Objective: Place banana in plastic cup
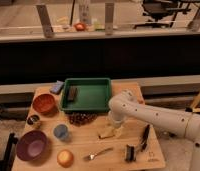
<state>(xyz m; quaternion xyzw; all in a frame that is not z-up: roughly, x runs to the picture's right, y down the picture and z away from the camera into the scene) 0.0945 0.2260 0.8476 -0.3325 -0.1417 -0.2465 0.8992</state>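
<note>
At the far left of the wooden table, in the lower left of the frame, sits a purple bowl, with a small dark cup just above it and an orange bowl higher still. A blue sponge lies at the table's upper left edge, just beside the corner of the green tray. Right of the dark cup stands the plastic cup, light blue-grey and upright, and below it, near the front edge, rests a round orange fruit. The green tray fills the upper middle of the table and holds a small dark block near its left side. Just below the tray lies a dark reddish cluster, likely grapes. A fork lies slanted near the front edge, in the middle. The banana lies on the table at centre, to the right of the plastic cup and well apart from it. The gripper hangs low over the banana's right end, at or touching it; how wide it stands, and whether it grips the fruit, cannot be told. The white arm runs from there to the right edge of the frame. Below it lie two black tools near the table's lower right.
</note>
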